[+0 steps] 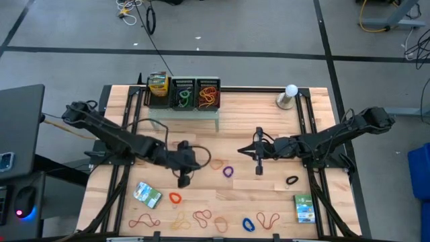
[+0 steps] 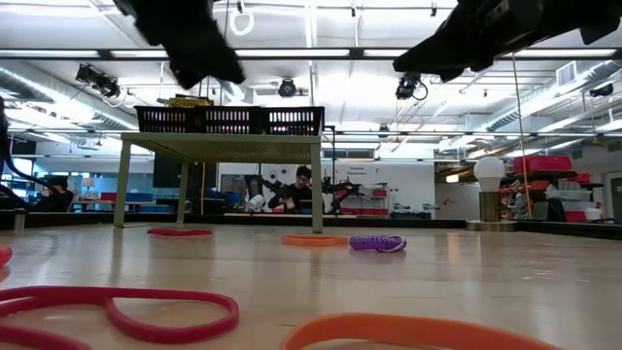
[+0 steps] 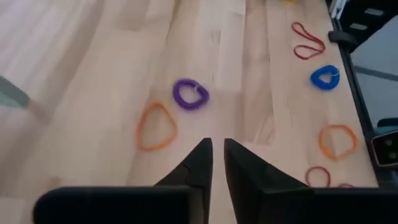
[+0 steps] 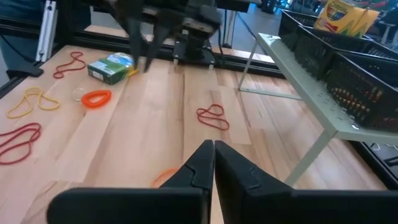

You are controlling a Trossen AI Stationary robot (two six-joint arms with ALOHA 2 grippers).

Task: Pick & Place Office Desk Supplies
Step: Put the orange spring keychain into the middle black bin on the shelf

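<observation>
Left gripper (image 3: 215,155) hovered mid-worktop, fingers a slit apart, empty; purple band (image 3: 190,94) and orange band (image 3: 155,126) lay just beyond. Right gripper (image 4: 213,157) hung pinched shut, empty. Low view cut off both grippers.

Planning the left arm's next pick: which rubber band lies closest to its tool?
The orange band just ahead of the left tool; the purple band lies slightly farther, as do a red band and the red-orange coil.
</observation>
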